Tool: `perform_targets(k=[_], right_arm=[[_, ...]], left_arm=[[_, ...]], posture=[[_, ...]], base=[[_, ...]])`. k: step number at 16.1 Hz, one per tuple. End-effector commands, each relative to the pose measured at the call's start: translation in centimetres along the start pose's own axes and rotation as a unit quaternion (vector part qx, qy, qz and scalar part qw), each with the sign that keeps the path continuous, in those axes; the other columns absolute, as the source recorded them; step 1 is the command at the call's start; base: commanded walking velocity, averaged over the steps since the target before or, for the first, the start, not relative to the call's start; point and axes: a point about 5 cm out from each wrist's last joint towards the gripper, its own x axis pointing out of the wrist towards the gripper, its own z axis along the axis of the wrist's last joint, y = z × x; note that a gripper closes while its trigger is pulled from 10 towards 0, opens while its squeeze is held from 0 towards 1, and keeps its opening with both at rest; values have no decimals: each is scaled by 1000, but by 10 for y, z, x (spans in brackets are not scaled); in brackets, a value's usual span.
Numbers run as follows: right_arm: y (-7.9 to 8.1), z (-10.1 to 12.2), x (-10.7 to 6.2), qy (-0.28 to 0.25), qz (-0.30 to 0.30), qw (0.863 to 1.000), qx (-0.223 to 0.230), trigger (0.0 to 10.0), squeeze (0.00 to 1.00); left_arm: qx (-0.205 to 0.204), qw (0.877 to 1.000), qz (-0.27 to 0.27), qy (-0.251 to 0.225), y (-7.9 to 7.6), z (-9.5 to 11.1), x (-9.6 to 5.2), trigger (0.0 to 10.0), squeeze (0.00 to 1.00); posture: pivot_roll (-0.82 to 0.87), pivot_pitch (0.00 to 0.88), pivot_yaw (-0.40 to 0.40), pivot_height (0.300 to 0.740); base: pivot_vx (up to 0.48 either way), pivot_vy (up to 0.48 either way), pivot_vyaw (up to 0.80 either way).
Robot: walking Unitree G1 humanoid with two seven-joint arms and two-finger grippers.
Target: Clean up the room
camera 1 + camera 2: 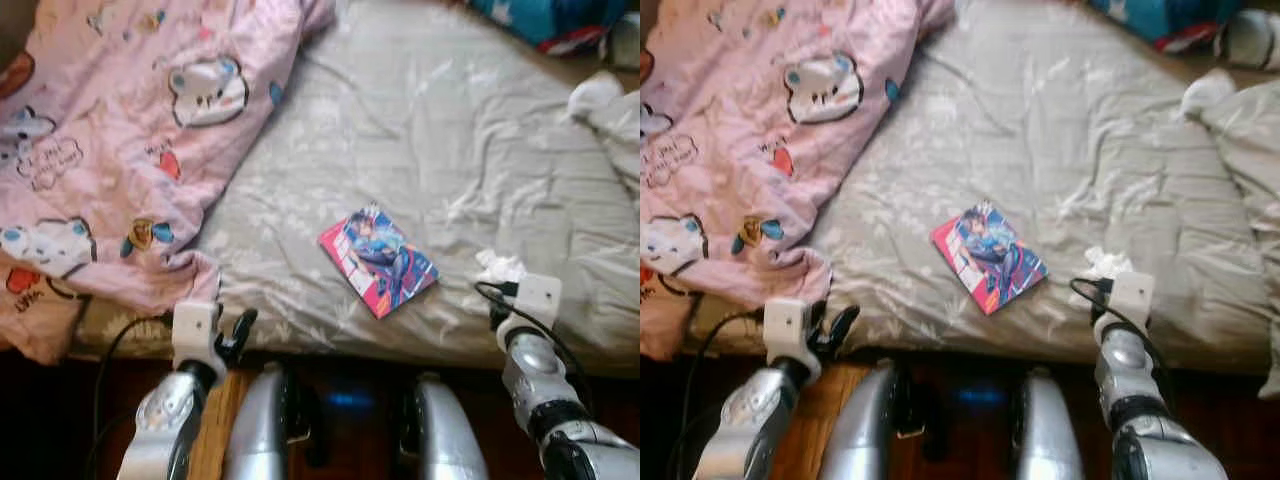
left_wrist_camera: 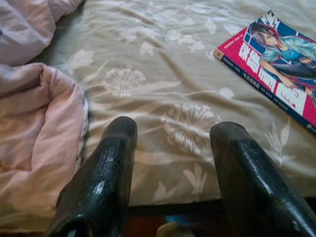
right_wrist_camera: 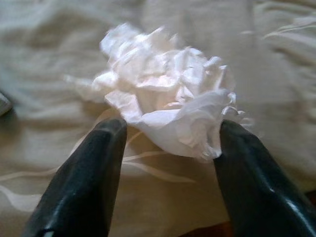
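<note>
While the grey floral bedsheet [image 1: 450, 150] and the rumpled pink cartoon-print quilt [image 1: 110, 130] dominate, the step judged in hand is grasping the crumpled white tissue wad [image 3: 168, 101]. The right gripper [image 3: 170, 148], fingers spread, should advance until both straddle the wad, which lies just ahead, touching one finger. The left gripper [image 2: 173, 158] waits open, the glossy comic book [image 1: 378, 260] lying well ahead of it.

soft, even daylight covers the bed sheet [image 1: 470, 150], with gentle shadows only in its wrinkles. the floor [image 1: 350, 400] under the bed edge falls nearly black. both head views are slightly grainy and soft. in the right wrist view the crumpled tissue [image 3: 168, 103] glows almost overexposed and blurred, and the black fingers [image 3: 84, 182] carry faint sheen.
</note>
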Motion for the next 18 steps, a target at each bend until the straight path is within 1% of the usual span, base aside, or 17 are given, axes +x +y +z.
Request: perform_targets(k=[1, 3, 4, 7, 9, 10, 11, 14, 15, 16, 18], right_arm=[[2, -14, -3, 29, 3, 1000, -7, 10000, 1000], [6, -9, -2, 26, 8, 1000, -5, 10000, 1000], [6, -9, -2, 26, 9, 1000, -4, 10000, 1000], [9, 5, 2, 5, 14, 1000, 3, 10000, 1000], [9, 11, 3, -3, 15, 1000, 2, 10000, 1000], [7, 20, 6, -8, 10, 1000, -3, 10000, 1000], [5, 22, 7, -7, 6, 1000, -11, 10000, 1000], [5, 27, 8, -16, 6, 1000, -7, 10000, 1000], [4, 21, 7, -11, 6, 1000, -12, 10000, 180], [4, 16, 5, -8, 6, 1000, -11, 10000, 0], [2, 0, 1, 9, 6, 1000, -16, 10000, 0]], left_arm=[[-5, 1000, 6, 13, 2, -3, -4, 10000, 0], [-7, 1000, 4, 9, -1, 4, -5, 10000, 0], [-8, 1000, 4, 9, -1, 5, -6, 10000, 0], [-12, 1000, 6, 17, -3, 7, -13, 10000, 0], [-13, 1000, 7, 20, -3, 7, -16, 10000, 0], [-14, 1000, 7, 24, -4, 8, -20, 10000, 0], [-14, 1000, 6, 26, -5, 8, -20, 10000, 0], [-16, 999, 5, 30, -6, 7, -20, 10000, 0], [-17, 999, 4, 32, -6, 6, -21, 10000, 0], [-17, 999, 4, 34, -7, 5, -21, 10000, 0], [-17, 999, 4, 37, -7, 4, -21, 10000, 0]], posture=[[121, 510, 100, 646], [130, 541, 103, 646], [131, 543, 104, 646], [141, 568, 107, 646], [142, 569, 109, 646], [141, 568, 111, 646], [141, 568, 111, 646], [136, 564, 109, 646], [136, 564, 109, 646], [140, 549, 108, 646], [141, 539, 108, 646]], base=[[0, 0, 0], [0, 0, 0], [0, 0, 0], [0, 0, 0], [0, 0, 0], [0, 0, 0], [0, 0, 0], [0, 0, 0], [0, 0, 0], [0, 0, 0], [0, 0, 0]])
